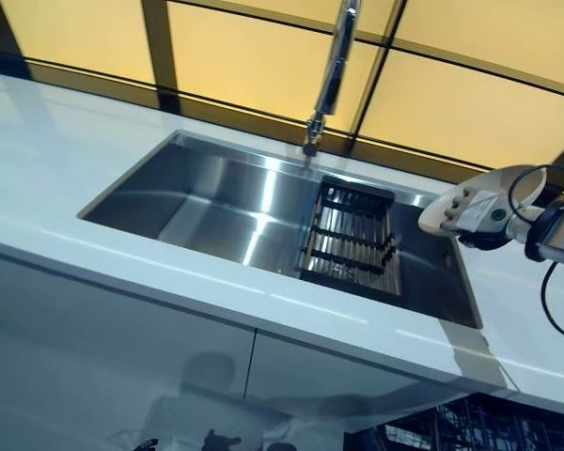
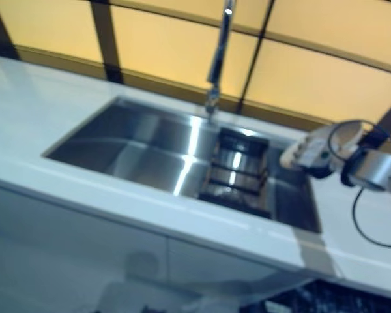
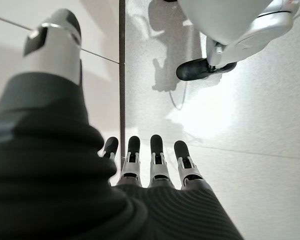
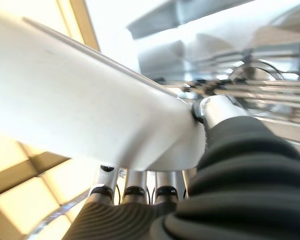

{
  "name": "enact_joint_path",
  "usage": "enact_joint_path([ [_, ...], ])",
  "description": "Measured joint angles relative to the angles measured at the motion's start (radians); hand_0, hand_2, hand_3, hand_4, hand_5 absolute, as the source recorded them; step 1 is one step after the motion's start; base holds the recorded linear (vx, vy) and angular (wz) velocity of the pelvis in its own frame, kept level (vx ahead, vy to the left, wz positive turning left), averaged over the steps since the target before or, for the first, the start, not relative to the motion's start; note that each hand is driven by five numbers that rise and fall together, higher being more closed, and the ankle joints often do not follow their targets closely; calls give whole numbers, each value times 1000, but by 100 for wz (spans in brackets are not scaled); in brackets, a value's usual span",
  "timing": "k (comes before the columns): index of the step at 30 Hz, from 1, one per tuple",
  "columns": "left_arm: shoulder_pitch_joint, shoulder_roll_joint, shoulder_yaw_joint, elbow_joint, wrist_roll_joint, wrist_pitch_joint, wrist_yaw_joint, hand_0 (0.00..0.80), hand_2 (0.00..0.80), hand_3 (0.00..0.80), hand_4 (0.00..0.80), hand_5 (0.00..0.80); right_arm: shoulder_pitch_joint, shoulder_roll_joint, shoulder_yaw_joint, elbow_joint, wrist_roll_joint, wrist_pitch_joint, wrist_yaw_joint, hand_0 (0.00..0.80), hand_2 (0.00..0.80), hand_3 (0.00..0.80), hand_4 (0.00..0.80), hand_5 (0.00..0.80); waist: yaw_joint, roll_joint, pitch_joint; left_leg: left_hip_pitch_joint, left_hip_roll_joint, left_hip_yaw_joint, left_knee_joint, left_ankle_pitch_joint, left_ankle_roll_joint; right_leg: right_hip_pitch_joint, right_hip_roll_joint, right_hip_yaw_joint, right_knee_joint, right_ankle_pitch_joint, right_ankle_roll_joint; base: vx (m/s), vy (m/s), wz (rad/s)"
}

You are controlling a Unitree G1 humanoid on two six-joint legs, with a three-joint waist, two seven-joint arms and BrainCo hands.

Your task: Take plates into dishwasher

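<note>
My right hand (image 1: 489, 221) is shut on a white plate (image 1: 439, 219) and holds it in the air above the right end of the sink (image 1: 216, 202), tilted on edge. In the right wrist view the plate (image 4: 90, 100) fills about a third of the picture, with my thumb (image 4: 215, 107) on one face and my fingers (image 4: 130, 192) under the other. My left hand (image 3: 150, 160) hangs low with straight fingers and holds nothing. It shows only in the left wrist view, above a pale floor.
A steel sink is set in a white counter (image 1: 56, 150). A dark wire dish rack (image 1: 352, 240) sits in its right half, under a tall faucet (image 1: 329, 75). A dark wire rack (image 1: 451, 427) shows below the counter's front edge at the lower right.
</note>
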State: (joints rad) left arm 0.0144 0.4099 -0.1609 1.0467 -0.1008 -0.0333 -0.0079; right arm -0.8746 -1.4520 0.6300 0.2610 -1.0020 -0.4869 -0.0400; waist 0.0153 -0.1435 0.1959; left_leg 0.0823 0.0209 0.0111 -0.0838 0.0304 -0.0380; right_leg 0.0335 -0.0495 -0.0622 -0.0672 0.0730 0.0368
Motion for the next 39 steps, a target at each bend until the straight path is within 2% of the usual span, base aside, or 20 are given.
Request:
enact_joint_path([
  [4, -2, -1, 18, 8, 0, 0, -1, 0, 0, 0, 0, 0, 114, 12, -171, -2, 408, 181, 24, 800, 800, 800, 800, 800, -24, -4, -8, 13, -15, 46, 1, -10, 17, -23, -4, 29, 24, 10, 15, 3, 179, -40],
  [5, -2, 0, 18, 13, 0, -1, -1, 0, 0, 0, 0, 0, 181, 72, -319, 14, 604, 258, 23, 800, 800, 800, 800, 800, -31, -3, -13, 14, -12, 67, 0, -13, 25, -39, -5, 29, 39, 18, 26, 18, 149, -43],
  [6, -2, -1, 16, 20, 0, -2, -1, 0, 0, 0, 0, 0, 202, 89, -372, 21, 698, 298, 24, 800, 800, 800, 800, 800, -31, -2, -14, 16, -16, 80, 0, -14, 29, -47, -7, 29, 42, 23, 34, 1, 161, -57],
  [8, -3, 0, 16, 21, 0, -6, -1, 0, 0, 0, 0, 0, 320, 182, -604, 19, 928, 381, 36, 800, 800, 800, 800, 800, -36, -1, -18, 23, -24, 111, -1, -15, 41, -58, -14, 34, 40, 45, 61, -54, 122, -53],
  [9, 1, 2, 16, 20, 0, -7, -1, 0, 0, 0, 0, 0, 367, 220, -668, 19, 1015, 412, 38, 800, 800, 800, 800, 800, -49, 0, -19, 27, -26, 129, 0, -17, 44, -68, -16, 35, 40, 59, 81, -72, 81, -40],
  [11, 7, 5, 15, 29, 0, -7, -1, 0, 0, 0, 0, 0, 456, 309, -761, 11, 1107, 421, 37, 800, 800, 800, 800, 800, -62, -4, -22, 25, -31, 165, -2, -16, 52, -87, -24, 36, 41, 75, 104, -99, 65, -57],
  [13, 7, 5, 15, 31, -1, -5, -1, 0, 0, 0, 0, 0, 503, 369, -770, -9, 1187, 439, 36, 800, 800, 800, 800, 800, -81, -2, -21, 19, -39, 201, -4, -12, 63, -102, -36, 19, 30, 78, 125, -109, 41, -63],
  [14, 7, 0, 15, 31, -5, -3, 0, 0, 0, 0, 0, 0, 536, 416, -788, -27, 1234, 443, 37, 800, 800, 800, 800, 800, -83, 7, -21, 12, -33, 241, 3, -9, 66, -113, -46, -22, 10, 45, 110, -74, 4, -62],
  [17, -12, -22, 14, 31, -14, -5, 0, 0, 0, 0, 0, 0, 570, 437, -782, -41, 1324, 458, 46, 800, 800, 800, 800, 800, -80, 82, -8, -8, 40, 299, 0, 0, 57, -163, -46, -91, 193, 27, 101, -108, -12, -62],
  [18, -13, -22, 11, 32, -28, -8, 1, 0, 0, 0, 0, 0, 579, 457, -783, -56, 1378, 466, 53, 800, 800, 800, 800, 800, -74, 98, -10, -10, 70, 321, 2, 5, 51, -157, -66, -106, 270, 4, 108, -125, -48, -64],
  [20, -15, -10, 11, 70, -42, -14, 1, 0, 0, 0, 0, 0, 601, 526, -788, -146, 1469, 470, 66, 800, 800, 800, 800, 800, -53, 77, -23, -7, 95, 355, 7, 10, 31, -105, -135, -129, 326, -47, 111, -145, -108, -74],
  [21, -19, -6, 12, 77, -42, -16, 2, 0, 0, 0, 0, 0, 602, 548, -788, -166, 1487, 470, 73, 800, 800, 800, 800, 800, -48, 64, -27, -9, 100, 357, 13, 11, 25, -85, -145, -129, 292, -55, 111, -144, -153, -71],
  [23, -29, -13, 15, 90, -42, -21, 2, 0, 0, 0, 0, 0, 599, 609, -781, -196, 1537, 470, 88, 800, 800, 800, 800, 800, -14, 45, -28, -39, 101, 306, 45, -7, 37, -62, -112, -129, 208, -53, 105, -95, -147, -70],
  [24, -30, -30, 16, 89, -42, -24, 1, 0, 0, 0, 0, 0, 598, 618, -785, -195, 1559, 471, 96, 800, 800, 800, 800, 800, -1, 43, -35, -63, 56, 269, 27, -14, 50, -61, -109, -109, 154, -53, 105, -95, -221, -84],
  [25, -22, -37, 31, 83, -42, -25, 2, 0, 0, 0, 0, 0, 599, 637, -786, -197, 1579, 472, 96, 800, 800, 800, 800, 800, 2, 44, -38, -55, 45, 248, -7, 13, 28, -53, -94, -92, 91, -45, 92, -111, -263, -68],
  [26, -17, -37, 38, 82, -42, -25, 4, 0, 0, 0, 0, 0, 602, 641, -787, -204, 1587, 472, 96, 800, 800, 800, 800, 800, -4, 43, -37, -57, 53, 258, 0, 22, 1, -47, -92, -92, 71, -44, 89, -114, -250, -43],
  [28, -12, -32, 47, 82, -42, -28, 10, 0, 0, 0, 0, 0, 638, 642, -787, -208, 1595, 476, 98, 800, 800, 800, 800, 800, -23, 30, -46, -52, 79, 264, 6, 33, -21, -26, -74, -97, 59, -58, 64, -108, -248, -3],
  [33, -12, -22, 66, 80, -42, -33, 25, 0, 0, 0, 0, 0, 680, 647, -787, -214, 1607, 478, 96, 800, 800, 800, 800, 800, -28, 22, -53, -41, 146, 277, 7, 49, -59, 0, 5, -94, -5, -31, 18, -154, -306, -15],
  [36, -11, -24, 66, 85, -42, -43, 29, 0, 0, 0, 0, 0, 680, 647, -789, -215, 1624, 478, 97, 800, 800, 800, 800, 800, -29, 27, -56, -41, 165, 282, 8, 55, -71, 1, 22, -96, -19, -20, 2, -105, -186, -12],
  [39, 4, -52, 65, 86, -42, -52, 32, 0, 0, 0, 0, 0, 680, 641, -808, -217, 1628, 478, 94, 800, 800, 800, 800, 800, -28, 53, -60, -50, 179, 274, 32, 57, -85, 6, 29, -97, -16, -20, -3, -157, -209, 3],
])
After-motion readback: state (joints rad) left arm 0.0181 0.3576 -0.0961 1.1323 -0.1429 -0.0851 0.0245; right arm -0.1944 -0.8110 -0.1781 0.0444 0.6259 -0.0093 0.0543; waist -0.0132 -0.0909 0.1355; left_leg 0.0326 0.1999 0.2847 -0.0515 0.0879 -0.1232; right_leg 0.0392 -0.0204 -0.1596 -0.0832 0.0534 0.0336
